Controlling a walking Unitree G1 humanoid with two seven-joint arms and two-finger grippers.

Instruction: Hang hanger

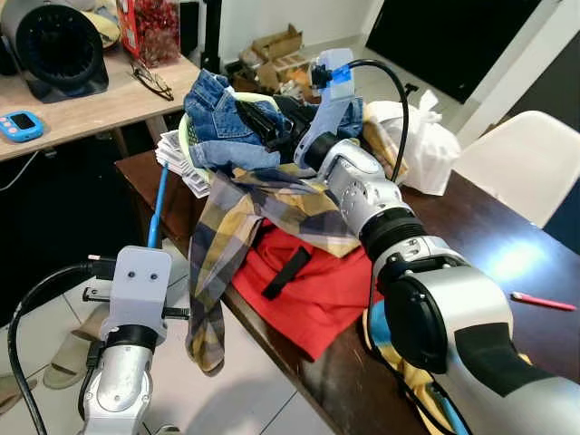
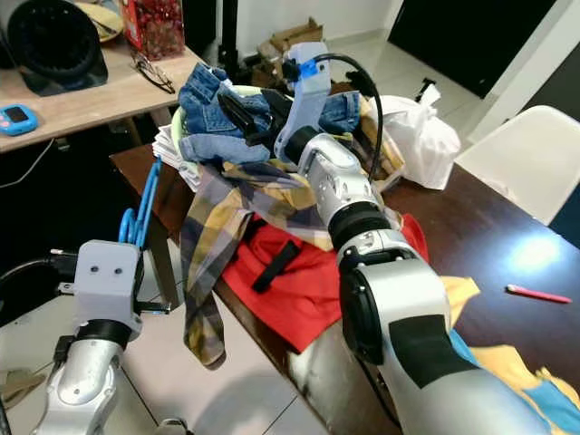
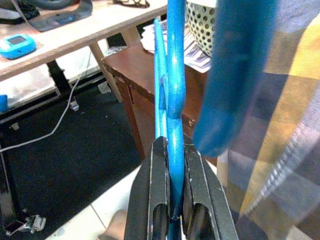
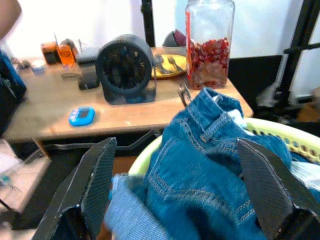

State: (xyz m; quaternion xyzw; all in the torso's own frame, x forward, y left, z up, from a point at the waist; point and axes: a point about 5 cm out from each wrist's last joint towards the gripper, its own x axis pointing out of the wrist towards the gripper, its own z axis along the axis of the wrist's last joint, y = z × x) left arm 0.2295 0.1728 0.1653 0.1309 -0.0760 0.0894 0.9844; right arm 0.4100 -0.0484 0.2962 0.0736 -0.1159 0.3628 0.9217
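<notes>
The left claw [image 3: 172, 170] is clamped tight on the blue hanger [image 3: 175, 75], holding it upright beside the dark worktop [image 1: 507, 245]. The right claw [image 4: 180, 185] hovers spread wide over the jeans [image 4: 205, 165] in the basket [image 4: 280, 135], gripping nothing.

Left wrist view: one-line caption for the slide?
Left gripper shut on the blue hanger, beside a plaid shirt draped off the dark table.

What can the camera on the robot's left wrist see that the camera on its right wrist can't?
Left wrist view: the left gripper shut on a blue hanger, beside a plaid shirt and the dark table.

Right wrist view: the right gripper, fingers wide open, over blue jeans, with a black fan and a jar behind.

Both: the basket, wooden desk, small blue gadget.
</notes>
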